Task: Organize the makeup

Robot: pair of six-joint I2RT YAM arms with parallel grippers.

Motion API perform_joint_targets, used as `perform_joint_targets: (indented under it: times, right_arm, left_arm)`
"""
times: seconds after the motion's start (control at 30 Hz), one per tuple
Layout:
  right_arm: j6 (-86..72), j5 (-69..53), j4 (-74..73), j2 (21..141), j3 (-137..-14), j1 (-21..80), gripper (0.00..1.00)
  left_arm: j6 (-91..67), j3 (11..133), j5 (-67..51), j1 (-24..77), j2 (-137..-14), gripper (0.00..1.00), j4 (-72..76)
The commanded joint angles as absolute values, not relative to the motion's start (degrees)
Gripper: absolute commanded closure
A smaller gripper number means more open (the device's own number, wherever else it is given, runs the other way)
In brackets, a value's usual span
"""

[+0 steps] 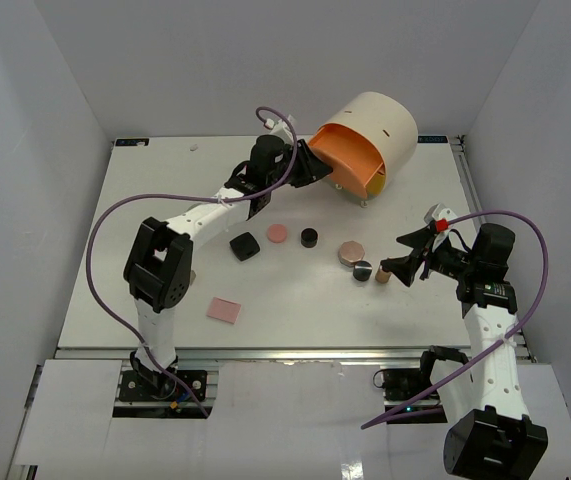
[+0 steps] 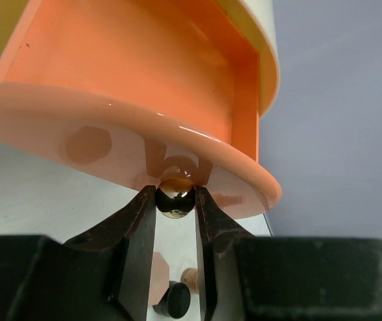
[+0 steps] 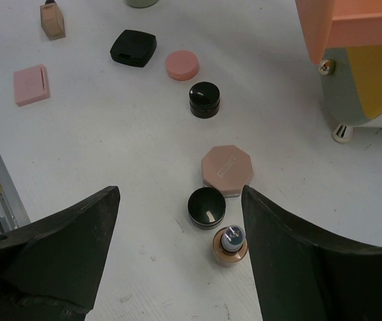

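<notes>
Slippage looms: left jaws pinch the drawer (image 2: 124,80) knob (image 2: 175,198); a skewed pull could free it. Right jaws gape wide, empty.

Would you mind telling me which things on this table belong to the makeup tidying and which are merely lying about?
Job: pink square, black case, pink compact, far black jar, near black jar, beige compact, tan tube, second tan tube, orange drawer, its knob gripped by the left gripper.
Lying about: purple cables, metal rail.
</notes>
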State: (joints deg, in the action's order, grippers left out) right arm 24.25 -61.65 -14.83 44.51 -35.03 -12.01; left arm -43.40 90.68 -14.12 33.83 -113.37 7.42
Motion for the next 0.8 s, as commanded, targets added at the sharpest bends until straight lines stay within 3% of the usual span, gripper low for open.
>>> perform_joint_targets:
  times: [0.0,0.03,0.17,0.3,0.43,0.77]
  right_arm:
    - [25.09,-62.27,-12.87,44.52,-35.68,-12.48,0.20]
    - [25.15,-62.33,-12.83,44.56,-35.60,-12.58,0.20]
    - [25.56,-62.66,-12.84,44.65,-35.42,-12.83,0.19]
    - [25.74,-63.10,-12.92,44.84,-35.24,-12.83,0.17]
    - [25.84,-63.28,-12.92,44.91,-35.16,-12.83,0.16]
    - [26.84,-64.19,-13.18,45.18,-34.90,-12.88,0.13]
  left_arm:
    - [-41.84,88.06,-16.44,34.19,-108.37,0.86,9.50]
    - [-41.99,87.85,-16.52,34.19,-108.28,0.83,9.72]
    - [-42.09,89.18,-16.78,34.19,-108.54,0.50,8.98]
    - [-41.94,90.73,-17.21,34.21,-108.47,0.28,8.15]
    - [-41.57,91.58,-18.19,34.28,-108.20,0.12,7.82]
    - [-40.31,87.86,-19.56,34.19,-104.52,0.02,8.35]
